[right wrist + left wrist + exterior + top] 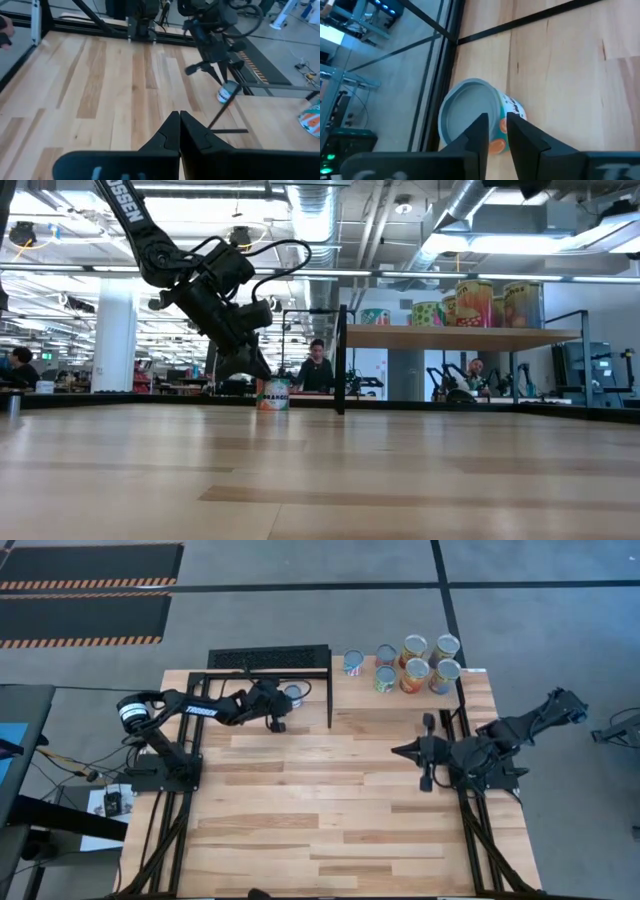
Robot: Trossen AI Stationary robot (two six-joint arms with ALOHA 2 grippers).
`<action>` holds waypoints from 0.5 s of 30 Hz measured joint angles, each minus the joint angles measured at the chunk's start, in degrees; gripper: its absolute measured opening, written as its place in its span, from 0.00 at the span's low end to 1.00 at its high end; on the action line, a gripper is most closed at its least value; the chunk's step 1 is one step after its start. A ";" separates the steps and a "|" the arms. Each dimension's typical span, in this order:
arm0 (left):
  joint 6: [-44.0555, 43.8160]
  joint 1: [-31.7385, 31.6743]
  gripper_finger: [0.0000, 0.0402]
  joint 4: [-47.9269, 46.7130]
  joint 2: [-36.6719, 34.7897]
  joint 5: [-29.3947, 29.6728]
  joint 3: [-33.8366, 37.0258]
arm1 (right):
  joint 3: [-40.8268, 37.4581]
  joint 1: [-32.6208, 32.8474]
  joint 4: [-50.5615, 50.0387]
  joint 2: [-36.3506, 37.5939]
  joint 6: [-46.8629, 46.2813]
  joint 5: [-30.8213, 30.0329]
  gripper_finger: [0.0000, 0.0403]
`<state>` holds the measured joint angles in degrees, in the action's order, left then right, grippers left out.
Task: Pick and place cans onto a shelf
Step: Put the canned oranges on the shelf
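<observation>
One can with an orange label and a pale round top [293, 693] stands upright on its base on the table, beside the black rack; it also shows in the low view [272, 394] and in the left wrist view [470, 117]. My left gripper [277, 720] hovers just above and beside it [250, 370], tilted down, its fingers [481, 131] only a narrow gap apart, touching nothing. Several cans [415, 665] stand upright on the raised wooden shelf [460, 337]. My right gripper [398, 751] waits shut and empty over the table's right half [179, 120].
A black mesh rack [268, 658] with a thin black post [340, 360] stands at the far edge, left of the wooden shelf [475, 705]. Bare wooden tabletop [320, 820] spreads toward the near edge. People sit in the room beyond [316, 365].
</observation>
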<state>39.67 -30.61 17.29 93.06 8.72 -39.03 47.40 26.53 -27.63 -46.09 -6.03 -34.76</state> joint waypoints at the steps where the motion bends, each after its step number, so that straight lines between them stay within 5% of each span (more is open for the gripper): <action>1: -0.03 -0.27 0.14 0.02 0.00 -0.44 0.00 | 0.00 0.27 0.23 -0.13 -0.01 0.00 0.04; 15: 0.44 -1.44 0.30 0.13 0.00 -1.43 0.00 | 0.00 1.37 1.61 -0.14 0.01 -0.09 0.04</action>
<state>40.10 -32.06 17.42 93.06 7.29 -39.03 47.40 27.90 -26.02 -46.24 -6.02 -34.85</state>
